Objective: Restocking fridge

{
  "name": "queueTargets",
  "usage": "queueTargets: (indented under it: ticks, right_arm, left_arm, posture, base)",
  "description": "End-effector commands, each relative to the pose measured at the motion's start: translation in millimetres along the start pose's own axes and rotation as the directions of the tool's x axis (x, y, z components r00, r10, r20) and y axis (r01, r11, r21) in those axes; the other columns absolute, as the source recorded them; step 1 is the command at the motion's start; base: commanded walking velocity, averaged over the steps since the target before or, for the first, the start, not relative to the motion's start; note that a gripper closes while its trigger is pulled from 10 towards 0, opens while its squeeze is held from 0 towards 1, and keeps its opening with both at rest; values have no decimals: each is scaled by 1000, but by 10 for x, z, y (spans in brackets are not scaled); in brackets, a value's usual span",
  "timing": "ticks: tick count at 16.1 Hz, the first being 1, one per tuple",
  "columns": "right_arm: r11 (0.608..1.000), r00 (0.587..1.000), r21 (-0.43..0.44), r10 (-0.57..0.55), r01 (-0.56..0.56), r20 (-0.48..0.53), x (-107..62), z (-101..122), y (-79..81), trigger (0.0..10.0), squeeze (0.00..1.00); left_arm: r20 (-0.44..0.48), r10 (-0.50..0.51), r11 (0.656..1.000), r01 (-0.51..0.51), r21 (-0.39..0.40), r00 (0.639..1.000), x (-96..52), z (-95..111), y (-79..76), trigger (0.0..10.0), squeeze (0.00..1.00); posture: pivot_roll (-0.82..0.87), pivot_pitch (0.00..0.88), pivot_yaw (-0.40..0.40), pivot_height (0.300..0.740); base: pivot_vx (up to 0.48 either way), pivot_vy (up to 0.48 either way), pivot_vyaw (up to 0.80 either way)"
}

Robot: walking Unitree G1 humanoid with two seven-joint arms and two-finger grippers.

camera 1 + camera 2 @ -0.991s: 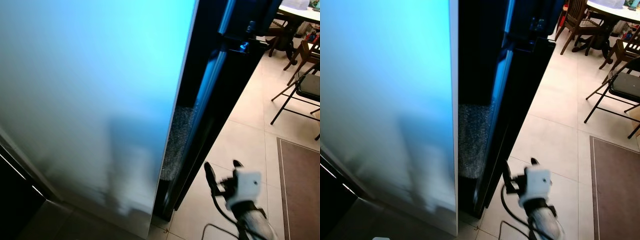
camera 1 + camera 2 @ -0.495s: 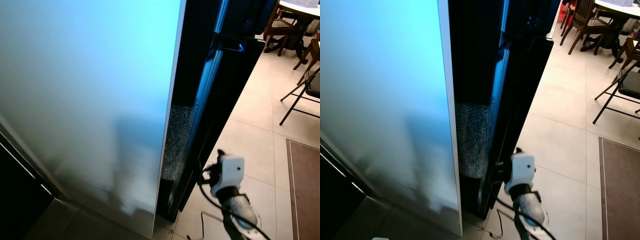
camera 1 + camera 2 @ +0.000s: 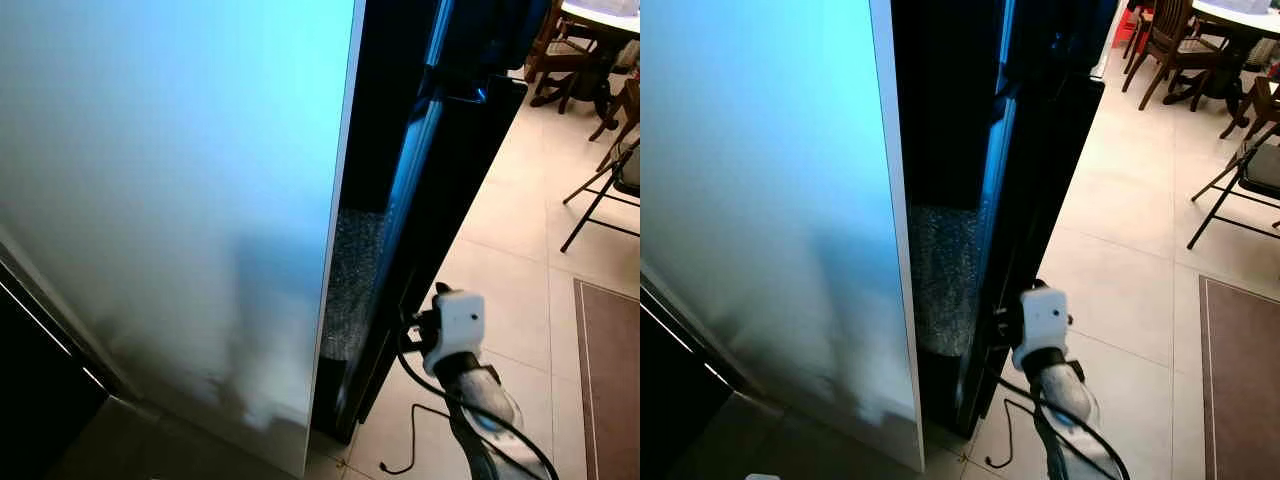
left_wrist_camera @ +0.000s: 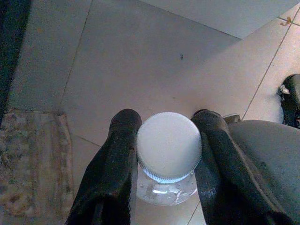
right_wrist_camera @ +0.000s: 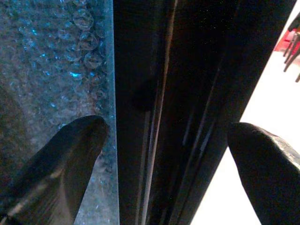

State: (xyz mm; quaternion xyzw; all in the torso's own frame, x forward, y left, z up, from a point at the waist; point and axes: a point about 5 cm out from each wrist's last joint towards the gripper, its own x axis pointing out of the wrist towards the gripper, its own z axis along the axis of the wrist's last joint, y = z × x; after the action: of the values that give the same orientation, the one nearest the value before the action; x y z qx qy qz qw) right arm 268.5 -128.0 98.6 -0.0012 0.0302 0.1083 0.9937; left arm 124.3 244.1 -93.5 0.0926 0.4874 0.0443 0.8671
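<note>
A home kitchen-dining area: tall fridge [image 3: 1040, 150], tiled floor [image 3: 1130, 230], wooden dining chairs [image 3: 1160, 40].

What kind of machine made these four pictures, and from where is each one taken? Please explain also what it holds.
This is a walking humanoid robot with two arms, each ending in a two-fingered claw. The two wide pictures come from twin cameras on its head, looking down. They show a big pale door panel on the left, a dark fridge door edge-on beside it, a tiled floor, and chairs farther off. The right claw reaches to the dark door's edge; its wrist picture shows the fingers spread wide to either side of that edge, with bubbly wrap beside it. The left wrist camera looks down along the left claw, which grips a clear bottle with a white cap over the floor.
</note>
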Motion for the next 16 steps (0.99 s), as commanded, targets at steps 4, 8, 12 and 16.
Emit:
queueTargets:
  ticks: [4,8,12,16]
  right_arm:
    - [998,999,27,49,-49,-19,30,-24,6,10000,0]
    - [996,996,34,85,-84,-41,1,-76,62,10000,0]
    - [1000,1000,2,-13,13,-2,43,-25,-66,10000,0]
    - [995,995,8,-96,95,27,44,-11,-221,10000,0]
  left_arm:
    - [-30,-17,999,18,37,999,-13,-66,-12,10000,0]
    - [-31,-24,998,26,48,999,-18,-82,-18,10000,0]
    - [-35,-30,998,32,62,999,-22,-95,-21,10000,0]
    - [-39,-35,997,37,67,999,-29,-118,-32,10000,0]
  posture:
    - [-93,0,-15,740]
    - [-97,0,-12,740]
    - [-101,0,-6,740]
    - [-98,0,-1,740]
  base:
    - [0,0,0]
    - [0,0,0]
    - [0,0,0]
    - [0,0,0]
